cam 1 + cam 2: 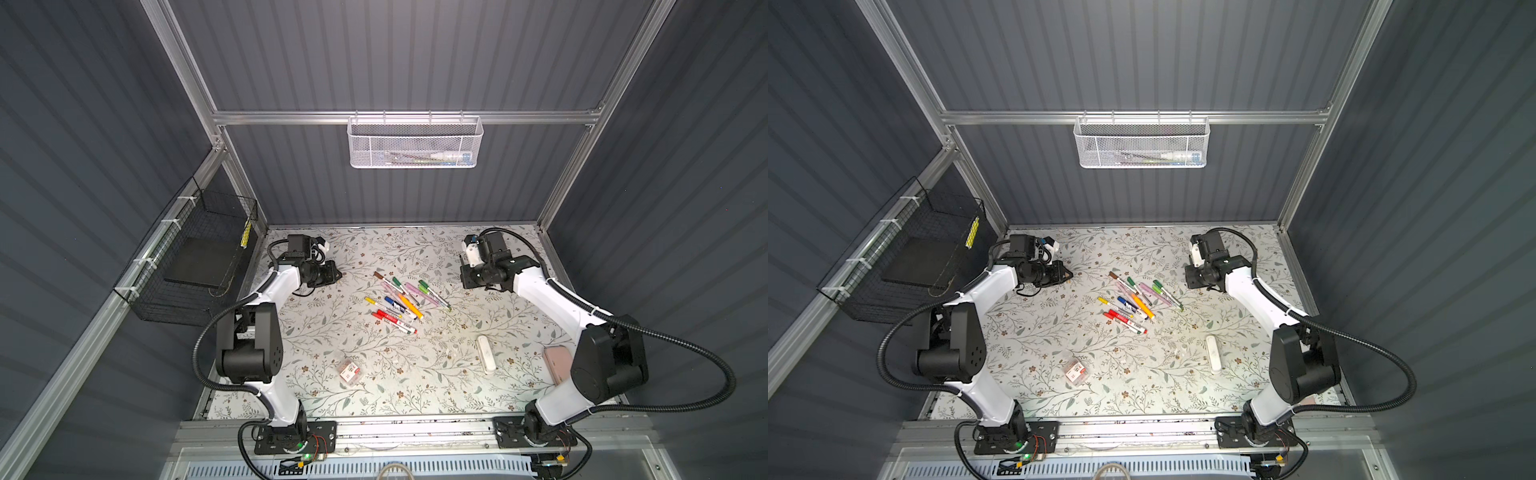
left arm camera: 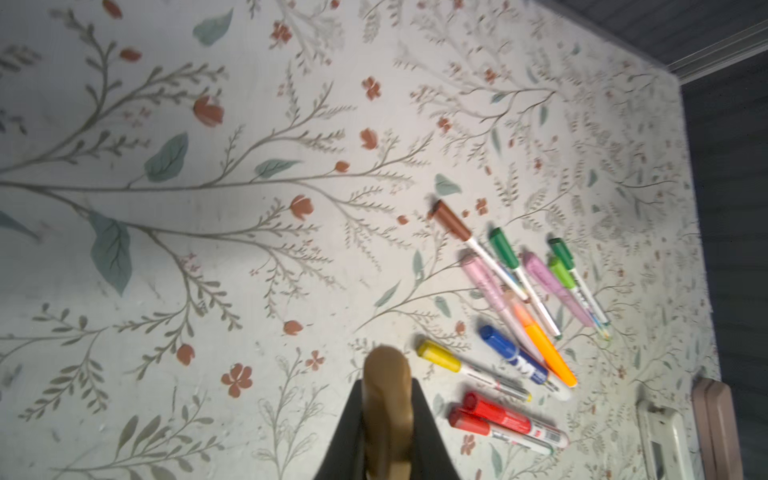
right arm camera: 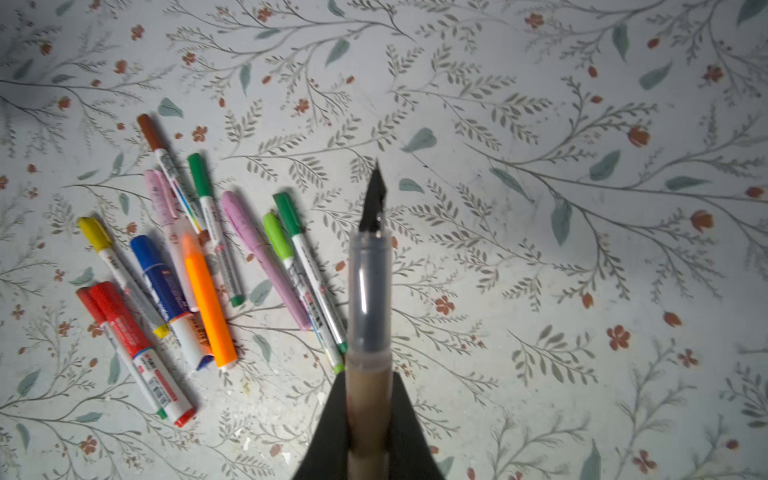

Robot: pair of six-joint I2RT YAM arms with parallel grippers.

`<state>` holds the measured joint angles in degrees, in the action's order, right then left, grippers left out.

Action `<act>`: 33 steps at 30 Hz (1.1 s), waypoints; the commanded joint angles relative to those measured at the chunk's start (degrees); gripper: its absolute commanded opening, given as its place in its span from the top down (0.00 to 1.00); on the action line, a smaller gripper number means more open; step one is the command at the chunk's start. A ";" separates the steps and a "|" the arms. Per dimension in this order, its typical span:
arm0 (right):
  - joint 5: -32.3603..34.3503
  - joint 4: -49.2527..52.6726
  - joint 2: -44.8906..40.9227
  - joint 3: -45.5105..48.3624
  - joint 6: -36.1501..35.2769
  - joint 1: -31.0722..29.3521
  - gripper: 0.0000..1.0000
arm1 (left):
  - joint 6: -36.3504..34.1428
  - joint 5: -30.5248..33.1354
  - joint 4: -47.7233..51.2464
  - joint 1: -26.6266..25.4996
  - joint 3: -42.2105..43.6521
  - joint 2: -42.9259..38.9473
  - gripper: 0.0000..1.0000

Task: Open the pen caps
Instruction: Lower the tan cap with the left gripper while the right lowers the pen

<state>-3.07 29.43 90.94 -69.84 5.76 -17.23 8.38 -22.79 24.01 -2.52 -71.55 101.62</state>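
1. The left gripper (image 2: 386, 388) is clamped on a tan cap (image 2: 385, 365). The right gripper (image 3: 368, 380) is clamped on the matching pen body (image 3: 369, 291), whose black nib (image 3: 374, 195) is bare. We judge this pen opened, with cap and body well apart.
2. Beyond both, the other pen caps (image 2: 496, 343) sit on their pens in a loose pile (image 1: 399, 299) on the floral table (image 1: 316, 332). We judge that the next move calls for setting both held parts down clear of the pile, then gripping one capped pen at each end.
3. Farther from the grippers, toward the front edge, lie two containers. The small clear box (image 1: 350, 370) has red-and-white contents we cannot read. The white oblong case (image 1: 486, 353) is closed, so its contents are hidden.
4. Farthest, a black wire basket (image 1: 178, 309) holds a dark flat slab, and a white mesh basket (image 1: 411, 133) holds a few slim items.
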 commanded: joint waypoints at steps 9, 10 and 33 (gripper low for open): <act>-2.95 1.57 4.21 3.99 -2.52 9.45 1.00 | -3.33 13.28 5.65 0.41 -5.45 8.90 1.00; -2.60 1.36 4.50 3.88 -2.59 9.67 1.00 | -3.64 13.92 5.93 0.42 -6.22 9.71 1.00; -2.62 0.46 5.57 4.89 -1.55 12.92 1.00 | -4.69 18.22 10.44 1.01 -12.17 16.69 0.45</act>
<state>-4.82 29.85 96.18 -65.56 3.86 -4.43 3.92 -4.49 31.75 -1.78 -82.83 117.16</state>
